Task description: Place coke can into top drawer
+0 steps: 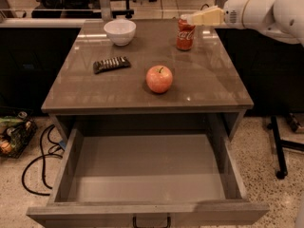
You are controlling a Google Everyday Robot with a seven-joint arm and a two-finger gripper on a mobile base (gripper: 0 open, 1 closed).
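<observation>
Upright coke can on the desk's far side, gripper at its top — grip cannot be told, top drawer open.

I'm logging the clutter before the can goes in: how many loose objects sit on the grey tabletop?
4: white round bowl back left, red coke can back right, dark wrapped bar left, red-orange apple centre. The gripper is beside the can's top.

The tool hangs at the top of the coke can, at the back right of the counter. An apple, a white bowl and a dark wrapped bar rest there; the top drawer stands open.
</observation>
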